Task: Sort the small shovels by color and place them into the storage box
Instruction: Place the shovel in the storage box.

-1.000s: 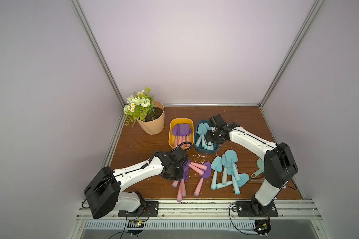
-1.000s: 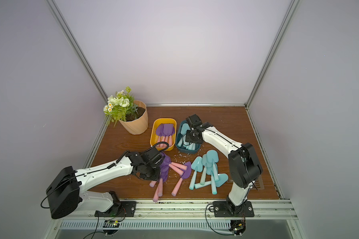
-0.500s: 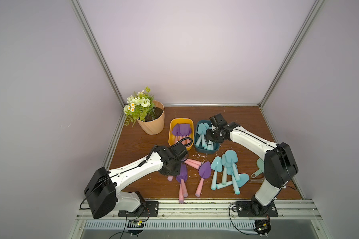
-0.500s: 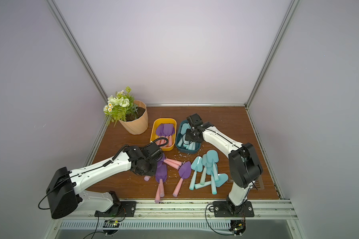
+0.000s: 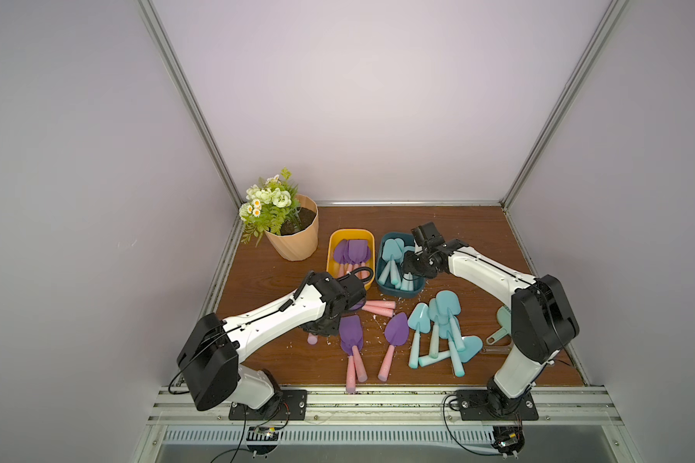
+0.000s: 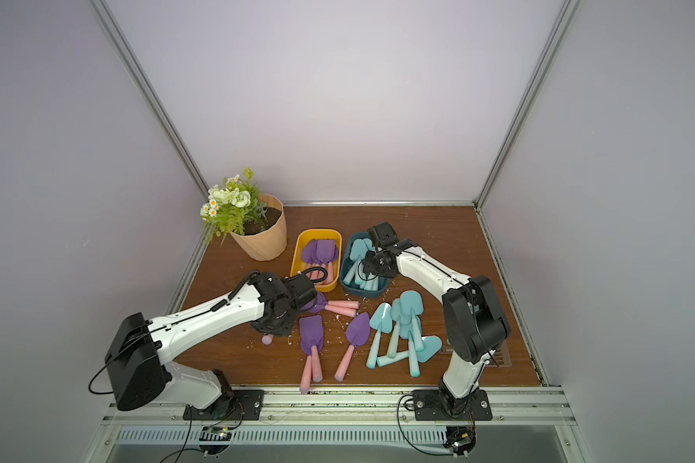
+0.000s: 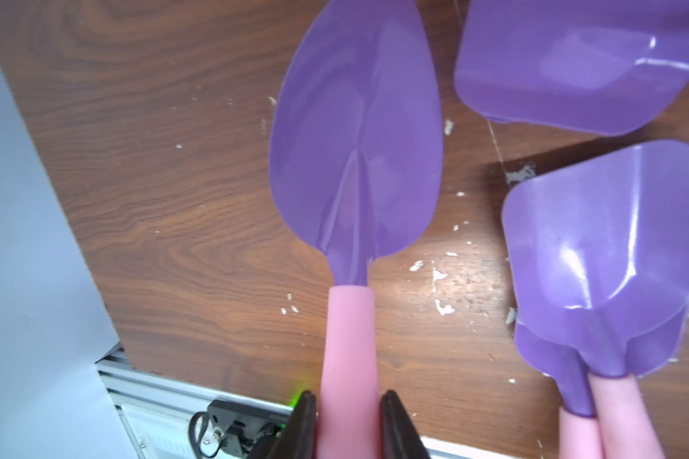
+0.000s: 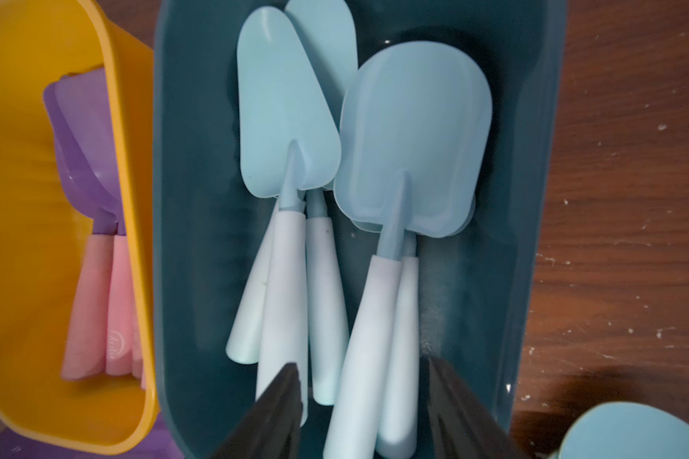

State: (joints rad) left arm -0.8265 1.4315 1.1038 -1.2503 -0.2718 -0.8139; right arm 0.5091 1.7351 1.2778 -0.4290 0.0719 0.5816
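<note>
unreadable round mark (image 8: 117, 342) on pink handle (image 8: 92, 302)

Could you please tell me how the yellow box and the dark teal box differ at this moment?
The yellow box holds purple shovels with pink handles; the dark teal box holds light blue shovels. The right gripper, open, hovers over the dark teal box, while no gripper is above the yellow box. Both are oblong, stand side by side, and hold their shovels blades toward the back wall.
</note>
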